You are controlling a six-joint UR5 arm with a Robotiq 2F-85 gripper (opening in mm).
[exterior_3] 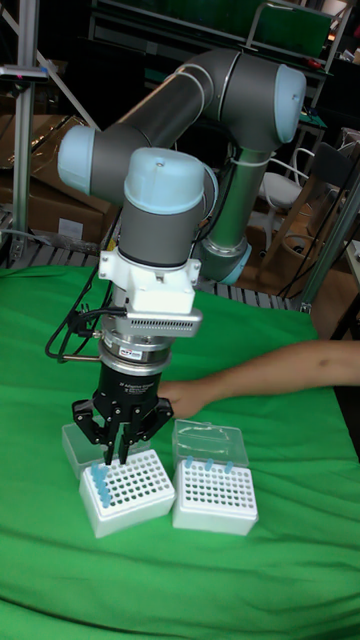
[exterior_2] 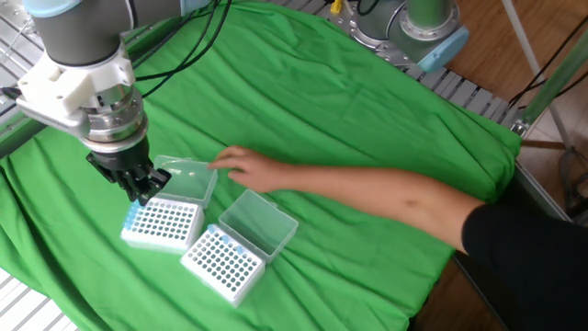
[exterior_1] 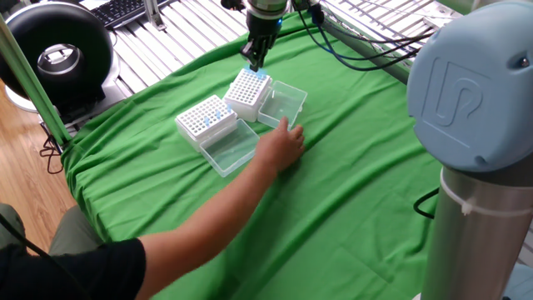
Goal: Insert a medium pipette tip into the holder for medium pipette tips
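The pincer (exterior_3: 112,452) hangs pointing straight down with its 2 fingers (exterior_3: 124,432) drawn close together, only a narrow gap left at the tips; whether anything thin is caught between them cannot be made out in any of the 3 views. Its tips stand just above the holder for medium pipette tips (exterior_3: 128,488), apart from it, over the corner where a short row of blue tips (exterior_3: 97,481) sits in the grid of holes. In one fixed view the pincer (exterior_1: 254,58) is over the far edge of that holder (exterior_1: 248,92); in the other it (exterior_2: 141,189) is over the holder's (exterior_2: 163,223) back edge.

Just beside the pincer, joined to the holder, lies its clear lid (exterior_1: 283,107), open and facing up. A person's hand (exterior_1: 281,148) reaches in from the side away from the pincer, fingers at the edge of this lid; touching or just short of it cannot be told. In the other fixed view the hand (exterior_2: 241,167) is just past the lid (exterior_2: 188,177).

A second white rack (exterior_1: 205,119) stands just beside the holder, off to one side of the pincer, with its own clear lid (exterior_1: 231,146) open next to it. All of it rests on a green cloth (exterior_1: 350,192)
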